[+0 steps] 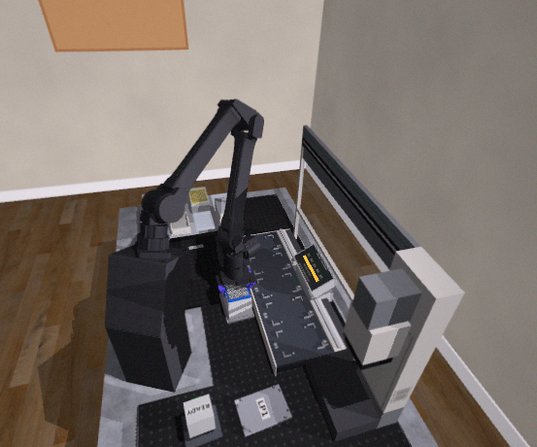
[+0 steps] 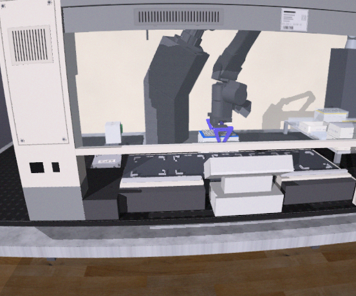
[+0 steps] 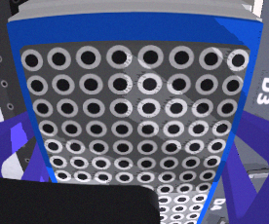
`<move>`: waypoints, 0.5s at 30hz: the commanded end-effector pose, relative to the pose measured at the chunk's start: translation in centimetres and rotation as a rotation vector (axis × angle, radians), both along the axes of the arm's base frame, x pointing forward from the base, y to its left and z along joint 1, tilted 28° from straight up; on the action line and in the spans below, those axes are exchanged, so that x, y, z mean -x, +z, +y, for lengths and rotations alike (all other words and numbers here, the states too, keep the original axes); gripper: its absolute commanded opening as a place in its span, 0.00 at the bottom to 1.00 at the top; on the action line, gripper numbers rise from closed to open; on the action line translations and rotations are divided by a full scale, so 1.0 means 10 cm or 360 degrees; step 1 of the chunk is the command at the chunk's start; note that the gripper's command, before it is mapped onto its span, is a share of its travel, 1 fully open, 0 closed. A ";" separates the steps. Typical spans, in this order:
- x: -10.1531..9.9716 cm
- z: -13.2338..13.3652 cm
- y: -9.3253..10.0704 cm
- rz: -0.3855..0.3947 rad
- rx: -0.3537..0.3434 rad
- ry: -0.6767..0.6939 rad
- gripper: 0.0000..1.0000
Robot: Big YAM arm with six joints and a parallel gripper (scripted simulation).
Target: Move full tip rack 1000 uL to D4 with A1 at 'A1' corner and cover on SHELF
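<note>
A tip rack point(image 3: 134, 112) with a blue plate shows from above in the wrist view, full of pale tip rings and with no cover on it. My gripper point(image 3: 134, 109) has its purple fingers on the rack's two sides and is shut on it. In the top view the rack point(image 1: 237, 293) sits on or just above a grey block point(image 1: 239, 312) beside the deck's left edge, with the gripper point(image 1: 235, 288) straight above it. From the front, the gripper point(image 2: 219, 132) and rack point(image 2: 218, 135) are behind the deck. The engraved mark D3 point(image 3: 266, 93) lies just right of the rack.
The dark deck point(image 1: 286, 301) with white corner brackets is bare. The shelf point(image 1: 196, 214) behind the arm's base holds a yellow rack point(image 1: 198, 196) and pale boxes point(image 2: 331, 125). The READY block point(image 1: 198, 413) and the LP1 plate point(image 1: 262, 409) lie in front.
</note>
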State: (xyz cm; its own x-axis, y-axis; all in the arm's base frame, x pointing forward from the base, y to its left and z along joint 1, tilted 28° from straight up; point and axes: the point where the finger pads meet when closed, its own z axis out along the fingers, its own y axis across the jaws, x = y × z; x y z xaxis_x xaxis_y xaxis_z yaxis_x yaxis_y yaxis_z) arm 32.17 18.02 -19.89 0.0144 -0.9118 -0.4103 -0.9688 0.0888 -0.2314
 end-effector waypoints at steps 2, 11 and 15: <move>0.03 0.05 -0.01 -0.0008 -0.0008 0.0007 0.00; 0.04 0.00 0.01 -0.0001 -0.0002 -0.0001 1.00; 0.04 0.00 0.01 -0.0001 -0.0002 -0.0001 1.00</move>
